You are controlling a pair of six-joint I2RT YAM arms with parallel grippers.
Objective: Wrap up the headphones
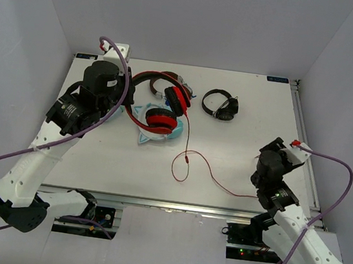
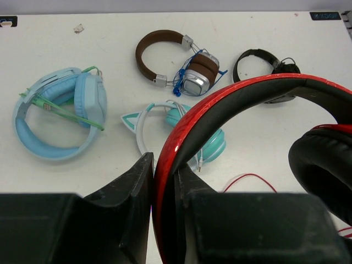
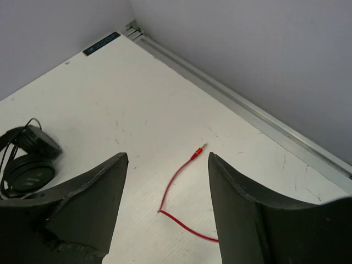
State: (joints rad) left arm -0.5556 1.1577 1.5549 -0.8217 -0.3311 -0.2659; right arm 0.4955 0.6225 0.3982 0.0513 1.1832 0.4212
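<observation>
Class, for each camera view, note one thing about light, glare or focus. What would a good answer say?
Top external: soft, even light, only faint shadows by the red headphones. Left wrist: a glossy sheen on them close up; the left claw gripping them is dark and soft. Right wrist: the right claw is near-black, the cable plug beyond it sharp.

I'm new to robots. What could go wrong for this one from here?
1. The left gripper pinches the red headphones only by the glossy headband, so they might swivel or slip while wrapping.
2. The thin red cable lies loose in loops, its plug before the open right gripper; it may be hard to pinch.
3. The teal cat-ear headphones lie on the table below the raised red ones and could get snagged or dragged.
</observation>
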